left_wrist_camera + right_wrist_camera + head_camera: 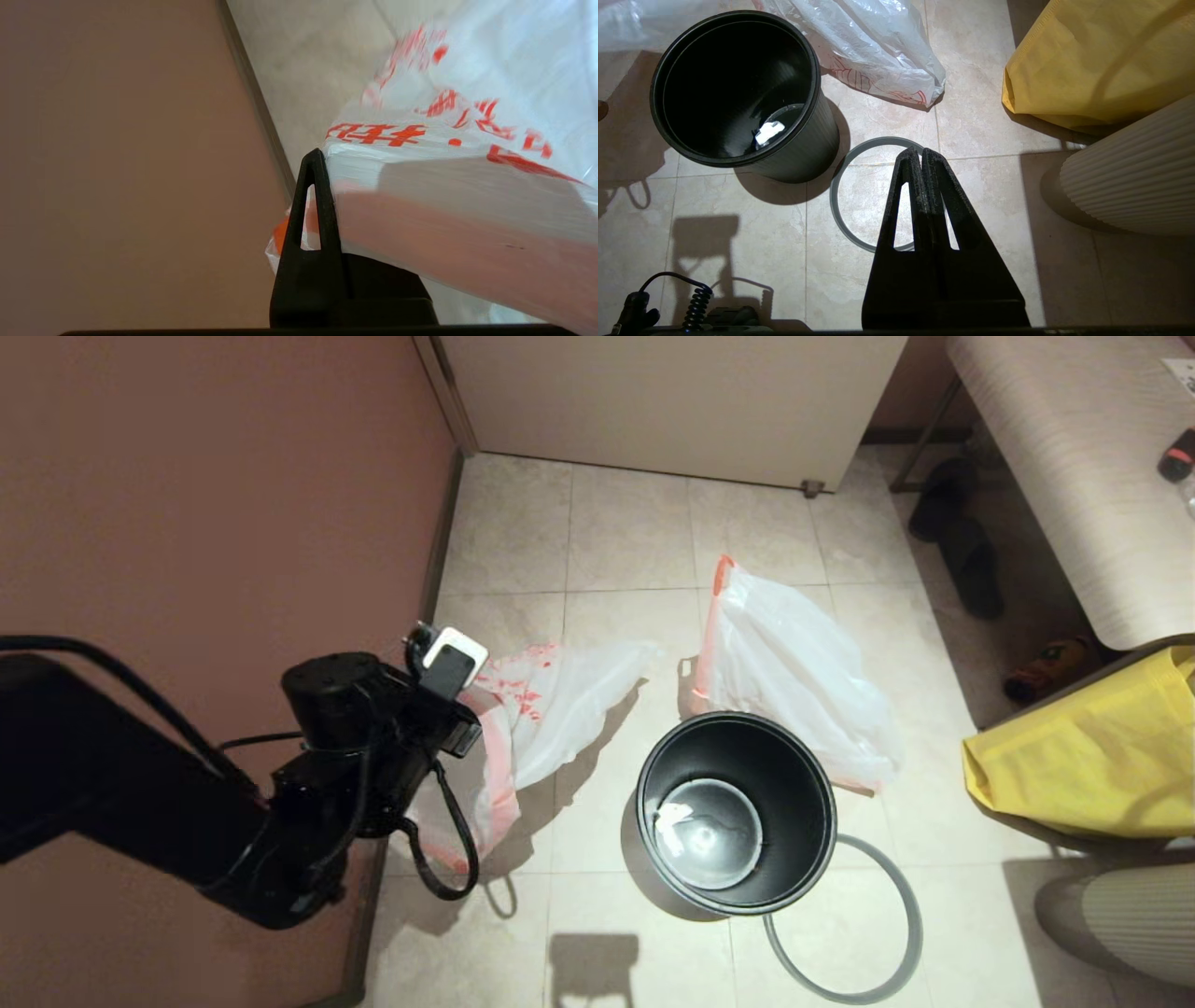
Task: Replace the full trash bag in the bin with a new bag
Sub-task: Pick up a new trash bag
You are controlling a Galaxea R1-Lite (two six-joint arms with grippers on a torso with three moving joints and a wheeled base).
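With my left end effector clamped on the new bag by the wall, left of the bin, I judge that thin film may slip or tear if dragged across the floor.

The bin is hard plastic, glossy black inside. Its loose hoop on the floor looks matt grey plastic. The new bag is thin, translucent white film with orange-red print and a pink-orange hem; the full trash bag is similar crinkled film. The floor is smooth beige stone-look tile. The yellow bag is matt woven cloth.
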